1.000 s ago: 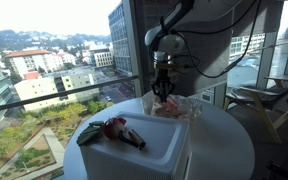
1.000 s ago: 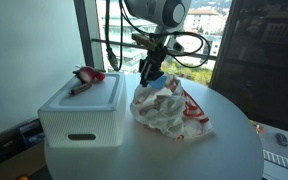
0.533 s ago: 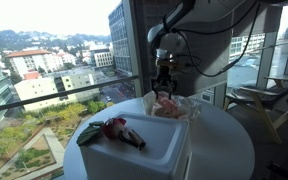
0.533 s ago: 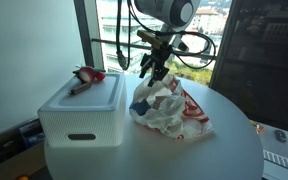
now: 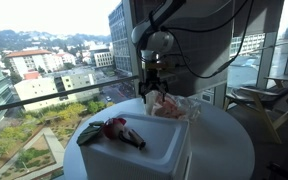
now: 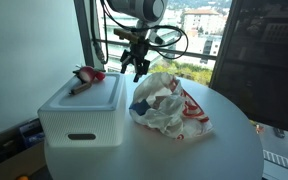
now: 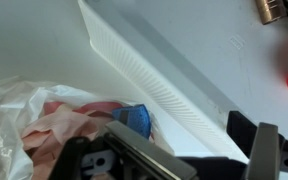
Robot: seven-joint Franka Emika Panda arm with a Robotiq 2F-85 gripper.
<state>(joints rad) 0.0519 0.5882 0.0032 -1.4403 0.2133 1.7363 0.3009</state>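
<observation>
A crumpled white plastic bag with red print [image 6: 170, 106] lies on the round white table [image 6: 224, 150], with something blue [image 7: 140, 119] and pink cloth showing in its mouth. My gripper [image 6: 137, 68] hangs open and empty above the gap between the bag and the white lidded box [image 6: 81, 112]. In an exterior view the gripper [image 5: 150, 86] is just above the bag [image 5: 176, 106], touching nothing. The wrist view shows the bag [image 7: 34, 120] at lower left, the box's ribbed edge [image 7: 164, 75] crossing diagonally, and both dark fingers along the bottom.
A red and green bundle [image 5: 112, 130] lies on the box lid [image 5: 144, 150], also visible in an exterior view as the bundle [image 6: 85, 76]. Window glass and a railing stand right behind the table. A dark blind hangs at the side.
The gripper, shut down in the bag a second ago, has opened, risen out of the bag and moved sideways toward the box. The bag stays put.
</observation>
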